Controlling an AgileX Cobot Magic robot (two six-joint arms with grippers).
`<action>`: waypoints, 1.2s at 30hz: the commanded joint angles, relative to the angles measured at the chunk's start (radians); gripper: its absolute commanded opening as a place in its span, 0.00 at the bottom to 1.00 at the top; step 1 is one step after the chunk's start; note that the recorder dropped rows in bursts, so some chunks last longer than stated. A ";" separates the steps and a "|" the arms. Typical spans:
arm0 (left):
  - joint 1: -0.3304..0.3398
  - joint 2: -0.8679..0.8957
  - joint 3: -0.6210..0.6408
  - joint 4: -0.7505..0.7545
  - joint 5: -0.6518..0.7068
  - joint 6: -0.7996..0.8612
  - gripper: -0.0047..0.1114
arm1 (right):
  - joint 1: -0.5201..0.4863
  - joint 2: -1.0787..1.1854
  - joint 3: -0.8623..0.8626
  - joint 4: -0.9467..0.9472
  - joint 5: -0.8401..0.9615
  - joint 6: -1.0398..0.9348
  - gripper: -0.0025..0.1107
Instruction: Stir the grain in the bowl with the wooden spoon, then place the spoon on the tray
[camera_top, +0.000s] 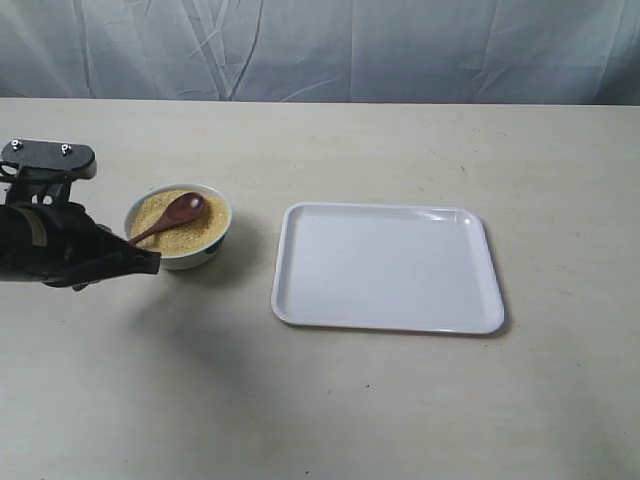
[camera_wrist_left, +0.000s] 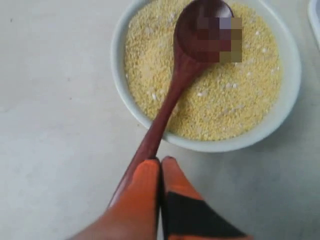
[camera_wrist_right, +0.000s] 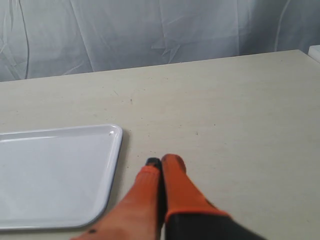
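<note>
Exterior camera looks down across my worktop (camera_top: 400, 420) from its near edge. Left wrist camera sits close above the bowl (camera_wrist_left: 120, 50), right one low beside the tray (camera_wrist_right: 50, 175); exterior shares both.

The grain (camera_top: 197, 232) is yellow. The bowl (camera_top: 190, 260) is white with a dark blue mark on its side. The wooden spoon (camera_top: 184, 209) is dark red-brown. The tray (camera_top: 390, 268) is shiny white. The worktop (camera_top: 350, 400) is pale cream with tiny dark specks. The left gripper (camera_wrist_left: 160, 162) and the right gripper (camera_wrist_right: 160, 161) are orange and black.
</note>
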 joint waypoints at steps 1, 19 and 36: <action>0.009 -0.003 -0.045 -0.010 0.031 -0.005 0.04 | -0.003 -0.006 0.003 0.000 -0.009 -0.004 0.02; -0.022 0.016 -0.075 -0.364 0.271 0.265 0.04 | -0.003 -0.006 0.003 0.000 -0.006 -0.004 0.02; 0.006 0.179 -0.277 -0.051 0.352 0.192 0.04 | -0.003 -0.006 0.003 0.000 -0.010 -0.004 0.02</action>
